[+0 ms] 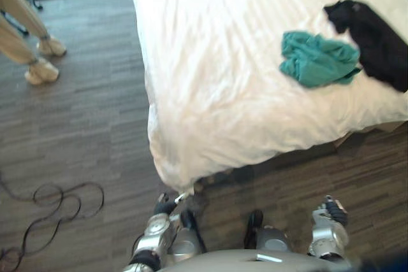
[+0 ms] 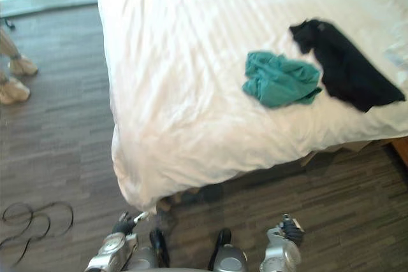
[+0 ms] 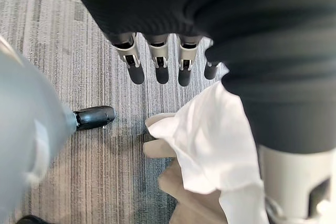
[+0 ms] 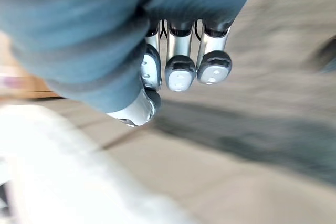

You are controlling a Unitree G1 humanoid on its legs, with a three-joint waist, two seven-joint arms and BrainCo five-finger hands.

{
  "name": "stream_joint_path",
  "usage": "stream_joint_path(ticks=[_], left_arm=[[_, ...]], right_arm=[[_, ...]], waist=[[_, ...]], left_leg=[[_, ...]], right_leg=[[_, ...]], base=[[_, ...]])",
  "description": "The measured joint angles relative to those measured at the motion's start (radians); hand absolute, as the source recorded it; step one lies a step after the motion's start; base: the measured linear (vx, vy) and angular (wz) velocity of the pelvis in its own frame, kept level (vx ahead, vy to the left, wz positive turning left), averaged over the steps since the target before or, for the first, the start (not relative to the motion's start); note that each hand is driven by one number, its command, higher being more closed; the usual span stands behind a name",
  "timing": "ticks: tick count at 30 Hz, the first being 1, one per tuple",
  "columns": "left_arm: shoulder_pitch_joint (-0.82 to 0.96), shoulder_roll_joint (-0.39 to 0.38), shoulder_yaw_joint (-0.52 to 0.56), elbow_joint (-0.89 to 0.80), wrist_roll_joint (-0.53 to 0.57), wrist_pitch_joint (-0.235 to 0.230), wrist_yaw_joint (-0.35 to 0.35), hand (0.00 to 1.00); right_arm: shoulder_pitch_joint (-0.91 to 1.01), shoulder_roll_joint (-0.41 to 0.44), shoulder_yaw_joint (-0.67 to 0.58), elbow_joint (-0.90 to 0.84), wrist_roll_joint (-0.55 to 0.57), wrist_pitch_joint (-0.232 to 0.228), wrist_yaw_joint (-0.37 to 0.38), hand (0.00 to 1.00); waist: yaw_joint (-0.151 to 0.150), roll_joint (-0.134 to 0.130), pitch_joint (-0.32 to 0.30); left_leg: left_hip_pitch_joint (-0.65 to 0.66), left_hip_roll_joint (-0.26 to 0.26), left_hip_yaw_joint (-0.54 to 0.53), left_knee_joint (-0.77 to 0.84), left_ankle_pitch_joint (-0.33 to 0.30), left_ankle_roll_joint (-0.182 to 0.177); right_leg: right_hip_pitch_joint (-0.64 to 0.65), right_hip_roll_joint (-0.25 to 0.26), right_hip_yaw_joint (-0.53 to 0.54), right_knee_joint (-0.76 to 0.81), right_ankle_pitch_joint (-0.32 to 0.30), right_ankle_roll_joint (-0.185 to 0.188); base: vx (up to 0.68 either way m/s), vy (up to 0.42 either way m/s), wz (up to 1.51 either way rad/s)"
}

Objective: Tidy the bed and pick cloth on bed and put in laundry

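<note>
The left hand [image 1: 164,206] hangs at the bed's [image 1: 210,62] near corner, its fingers [image 3: 160,59] straight and spread from the thumb [image 3: 94,117], gripping nothing. The white sheet corner [image 3: 210,140] droops just beside the palm; whether it touches cannot be told. The right hand [image 1: 335,211] hangs low off the bed's foot edge above the floor [image 1: 76,132], fingers [image 4: 181,66] curled closed and empty. Two cloths lie on the bed near its foot edge, touching each other: one crumpled teal cloth [image 1: 319,60] and one black cloth [image 1: 376,36] on the far side from the corner. A person's two shoes [image 1: 44,62] stand on the floor, well apart from the bed's side.
</note>
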Motion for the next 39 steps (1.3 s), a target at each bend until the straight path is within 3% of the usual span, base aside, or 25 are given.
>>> stream_joint_path(ticks=[2,6,9,14,20,22,27,31,33,34,38,39], left_arm=[[0.036,0.010,0.004,0.011,0.003,-0.001,-0.028,0.00],[0.089,0.029,0.082,0.010,0.061,-0.031,-0.079,0.00],[0.145,0.031,0.089,0.022,0.115,-0.047,-0.086,0.00],[0.214,0.016,0.091,0.051,0.153,-0.068,-0.088,0.00],[0.198,0.008,0.090,0.047,0.152,-0.131,-0.115,0.00],[0.170,0.008,0.090,0.041,0.144,-0.158,-0.127,0.00],[0.059,0.009,0.090,-0.010,0.090,-0.233,-0.174,0.00],[-0.033,-0.012,0.071,-0.016,0.064,-0.242,-0.188,0.00],[-0.110,-0.041,0.059,-0.003,0.054,-0.240,-0.182,0.00],[-0.142,-0.053,0.054,0.006,0.047,-0.238,-0.173,0.00],[-0.275,-0.107,0.033,0.004,-0.032,-0.208,-0.116,0.00],[-0.300,-0.122,0.032,-0.009,-0.054,-0.194,-0.103,0.00]], right_arm=[[0.005,-0.040,-0.016,-0.097,-0.041,-0.029,0.040,1.00],[-0.050,-0.121,0.010,-0.322,-0.038,-0.042,0.256,1.00],[-0.088,-0.136,0.108,-0.443,-0.032,0.013,0.405,1.00],[-0.182,-0.118,0.348,-0.501,0.044,0.125,0.551,1.00],[-0.512,-0.056,0.515,-0.394,0.096,0.219,0.500,1.00],[-0.629,-0.052,0.535,-0.342,0.124,0.232,0.479,1.00],[-0.934,-0.044,0.478,-0.168,0.158,0.242,0.469,1.00],[-0.965,-0.089,0.471,-0.066,0.149,0.242,0.440,1.00],[-0.967,-0.107,0.478,-0.087,0.137,0.203,0.423,1.00],[-0.976,-0.102,0.486,-0.114,0.117,0.188,0.416,1.00],[-0.993,-0.088,0.532,-0.221,0.097,0.148,0.356,1.00],[-0.991,-0.075,0.533,-0.254,0.097,0.140,0.344,1.00]], waist=[[0.000,-0.003,-0.017],[0.005,-0.013,-0.041],[0.012,-0.008,-0.058],[0.054,0.018,-0.067],[0.116,0.041,-0.027],[0.142,0.043,0.021],[0.190,0.076,0.229],[0.222,0.118,0.276],[0.221,0.163,0.303],[0.217,0.173,0.307],[0.202,0.190,0.314],[0.180,0.190,0.314]], left_leg=[[0.033,-0.008,0.000,-0.024,0.000,0.000],[0.065,-0.022,-0.005,-0.051,0.003,0.005],[0.085,-0.030,-0.016,-0.058,0.005,0.009],[0.078,-0.036,-0.054,-0.058,0.015,0.021],[-0.016,-0.043,-0.132,-0.058,0.045,0.026],[-0.063,-0.040,-0.147,-0.057,0.063,0.028],[-0.243,-0.041,-0.175,-0.038,0.118,0.056],[-0.360,-0.056,-0.176,-0.006,0.128,0.066],[-0.426,-0.061,-0.172,0.029,0.127,0.070],[-0.451,-0.060,-0.164,0.042,0.127,0.070],[-0.539,-0.044,-0.132,0.060,0.125,0.070],[-0.557,-0.040,-0.128,0.058,0.120,0.072]], right_leg=[[0.026,0.000,0.000,-0.013,0.005,0.006],[0.055,-0.002,0.003,-0.038,0.023,0.015],[0.077,-0.004,0.002,-0.058,0.027,0.018],[0.095,-0.005,-0.021,-0.080,0.042,0.018],[0.062,-0.003,-0.083,-0.111,0.067,0.008],[0.020,-0.001,-0.093,-0.104,0.076,0.002],[-0.166,-0.018,-0.109,-0.034,0.095,-0.009],[-0.294,-0.047,-0.087,0.000,0.109,-0.006],[-0.372,-0.070,-0.057,0.045,0.110,-0.008],[-0.406,-0.074,-0.040,0.057,0.110,-0.008],[-0.553,-0.073,0.027,0.116,0.105,-0.021],[-0.585,-0.073,0.029,0.134,0.096,-0.023]], base=[[-0.02,0.042,-0.01],[-0.07,0.031,-0.03],[-0.13,0.007,0.02],[-0.06,-0.010,0.15],[-0.06,-0.010,0.37],[-0.06,-0.002,0.24],[-0.06,0.023,0.17],[0.04,0.039,-0.02],[0.03,0.020,-0.25],[0.00,-0.002,-0.34],[-0.05,-0.020,-0.39],[-0.08,-0.031,-0.19]])
